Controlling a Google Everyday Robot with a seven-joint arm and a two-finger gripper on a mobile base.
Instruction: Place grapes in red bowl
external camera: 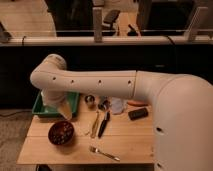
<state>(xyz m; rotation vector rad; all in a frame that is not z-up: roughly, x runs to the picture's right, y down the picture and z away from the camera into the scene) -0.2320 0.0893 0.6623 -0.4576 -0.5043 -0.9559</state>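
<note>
The red bowl [61, 132] stands on the front left of the wooden table [130, 137]; its inside looks dark and mottled. I cannot make out grapes as a separate thing. My white arm reaches across from the right, bends at the elbow and drops toward the green tray [41, 106]. My gripper [64, 111] hangs at the tray's front right corner, just above and behind the bowl, mostly hidden by the wrist.
A small metal cup [90, 99], a pale object [118, 105], an orange item [136, 103] and a black block [137, 113] lie at the back. A wooden utensil [95, 124] and a black utensil [104, 124] lie mid-table. A fork [104, 153] lies near the front edge.
</note>
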